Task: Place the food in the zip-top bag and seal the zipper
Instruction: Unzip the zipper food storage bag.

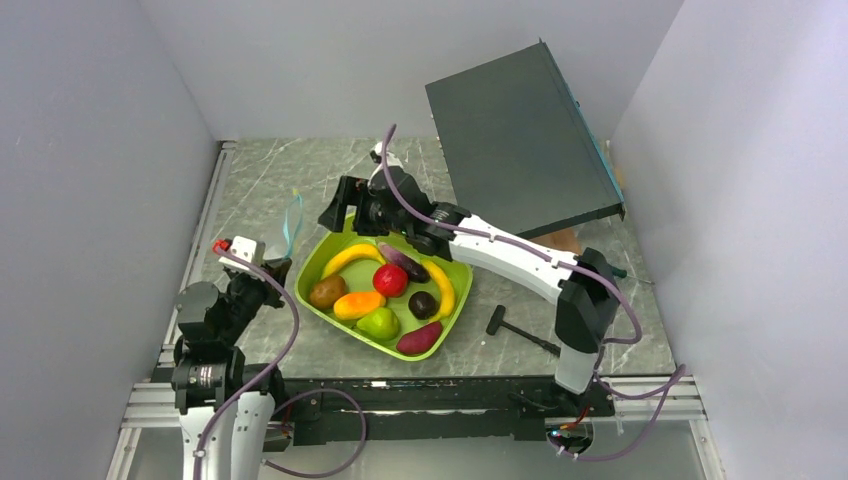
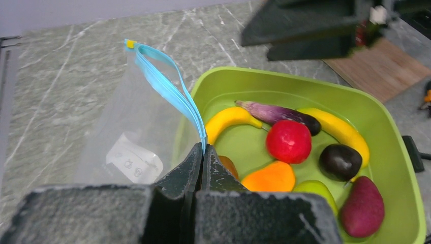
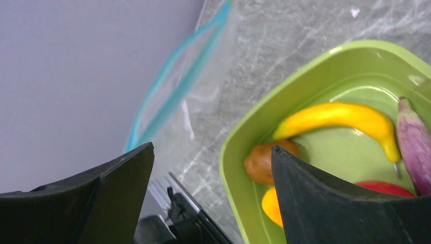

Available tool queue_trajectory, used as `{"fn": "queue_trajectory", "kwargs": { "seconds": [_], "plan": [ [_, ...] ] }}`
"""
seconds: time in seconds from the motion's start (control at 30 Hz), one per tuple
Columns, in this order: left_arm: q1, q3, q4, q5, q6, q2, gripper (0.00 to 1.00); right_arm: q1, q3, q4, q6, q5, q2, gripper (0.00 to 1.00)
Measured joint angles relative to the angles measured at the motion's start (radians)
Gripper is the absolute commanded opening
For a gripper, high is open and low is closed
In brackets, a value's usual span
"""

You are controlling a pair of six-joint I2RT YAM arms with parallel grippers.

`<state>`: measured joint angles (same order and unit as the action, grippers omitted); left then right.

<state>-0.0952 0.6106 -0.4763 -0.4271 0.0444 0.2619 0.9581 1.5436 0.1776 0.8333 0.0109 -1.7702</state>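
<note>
- Both jaws of the left gripper pinch the zipper, holding the zip-top bag upright beside the tray.
- Nearer the food, the right gripper hovers, jaws apart; the banana below lies crosswise.

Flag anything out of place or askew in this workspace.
A dark flat panel stands tilted at the back right rather than lying flat. A small black T-shaped tool lies loose just right of the lime-green tray. Nothing looks spilled.
</note>
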Motion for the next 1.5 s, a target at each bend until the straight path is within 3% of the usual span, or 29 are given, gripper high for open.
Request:
{"fn": "queue_trajectory", "kwargs": {
  "seconds": [0.17, 0.3, 0.4, 1.0, 1.13, 1.27, 1.5],
  "plan": [
    [0.080, 0.000, -0.012, 0.016, -0.001, 0.018, 0.00, 0.008, 0.135, 0.003, 0.040, 0.039, -0.091, 0.84],
    [0.116, 0.000, -0.023, 0.035, -0.003, 0.024, 0.00, 0.018, 0.189, 0.008, 0.058, 0.071, -0.146, 0.75],
    [0.123, 0.000, -0.023, 0.046, -0.004, 0.024, 0.00, 0.021, 0.195, 0.010, 0.069, 0.093, -0.176, 0.66],
    [0.138, 0.000, -0.023, 0.059, -0.004, 0.024, 0.00, 0.037, 0.197, 0.005, 0.122, 0.093, -0.270, 0.58],
    [0.141, 0.000, -0.023, 0.058, -0.004, 0.024, 0.00, 0.055, 0.219, 0.007, 0.127, 0.089, -0.306, 0.47],
    [0.145, 0.000, -0.023, 0.056, -0.004, 0.029, 0.00, 0.067, 0.240, 0.007, 0.135, 0.081, -0.321, 0.47],
    [0.151, 0.000, -0.024, 0.051, -0.004, 0.037, 0.00, 0.070, 0.240, -0.003, 0.152, 0.055, -0.321, 0.56]
  ]
}}
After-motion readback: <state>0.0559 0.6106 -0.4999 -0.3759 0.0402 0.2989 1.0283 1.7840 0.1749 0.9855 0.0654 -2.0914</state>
